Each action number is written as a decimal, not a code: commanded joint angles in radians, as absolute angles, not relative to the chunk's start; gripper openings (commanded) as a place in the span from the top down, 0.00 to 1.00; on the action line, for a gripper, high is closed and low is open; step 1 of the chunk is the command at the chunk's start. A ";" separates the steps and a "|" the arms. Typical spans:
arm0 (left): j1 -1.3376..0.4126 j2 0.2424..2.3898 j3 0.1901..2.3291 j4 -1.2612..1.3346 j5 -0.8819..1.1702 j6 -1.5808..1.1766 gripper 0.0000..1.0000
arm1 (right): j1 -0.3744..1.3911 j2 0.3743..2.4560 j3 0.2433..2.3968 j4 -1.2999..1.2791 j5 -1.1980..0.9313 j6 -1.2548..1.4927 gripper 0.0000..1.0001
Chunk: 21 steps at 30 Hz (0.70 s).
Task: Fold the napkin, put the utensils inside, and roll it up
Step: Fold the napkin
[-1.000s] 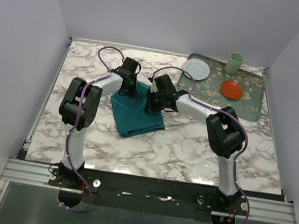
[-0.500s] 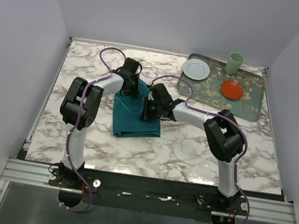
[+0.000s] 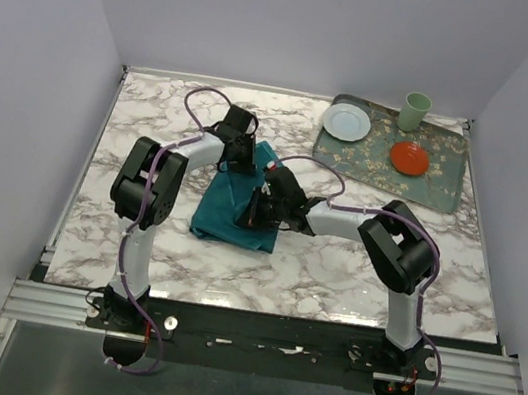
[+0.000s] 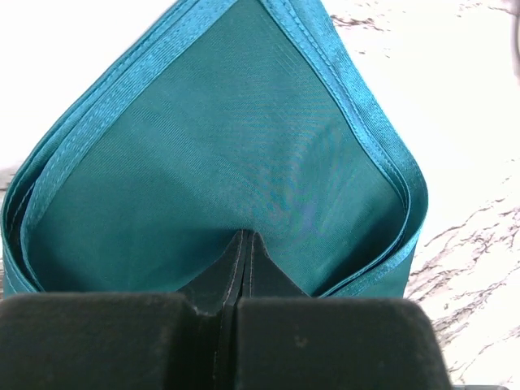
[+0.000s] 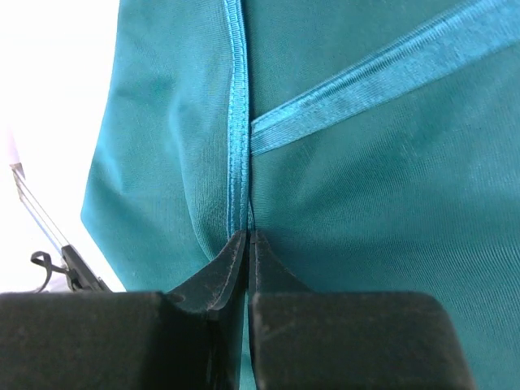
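Grip first: the left gripper (image 4: 241, 240) has its jaws pressed flat together on a layered corner of the napkin (image 3: 233, 215), and the hemmed folds fan out beyond the tips. The right gripper (image 5: 247, 238) is nearly closed too, nipping a hem line where two edges of the cloth meet.

Seen from above, the left pinch sits on the napkin corner nearest the tray (image 3: 441, 183), and the right pinch is on the tray-side edge, further from the tray. The napkin itself lies partly folded on the marble table (image 3: 333, 270), left of the tray and apart from it. We cannot make out the utensils in any view.

We judge the fold is the step in hand. To do it well, we would move both pinches together at one height, so the cloth stays taut between them and no layer slips out. We would lay the carried edge square on the edge below, then open the jaws only once the cloth rests flat, away from the tray.
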<state>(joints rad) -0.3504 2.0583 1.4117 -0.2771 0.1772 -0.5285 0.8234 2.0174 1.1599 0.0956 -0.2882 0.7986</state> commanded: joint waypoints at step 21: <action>-0.272 1.599 1.209 -0.379 0.216 -0.526 0.67 | 0.764 1.701 1.117 -0.244 -0.416 0.508 0.21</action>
<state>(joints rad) -0.3161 1.7782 1.3357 -0.3656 0.1547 -0.4976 0.7544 1.7950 1.2461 -0.1730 -0.3168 0.4877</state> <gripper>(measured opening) 0.288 0.727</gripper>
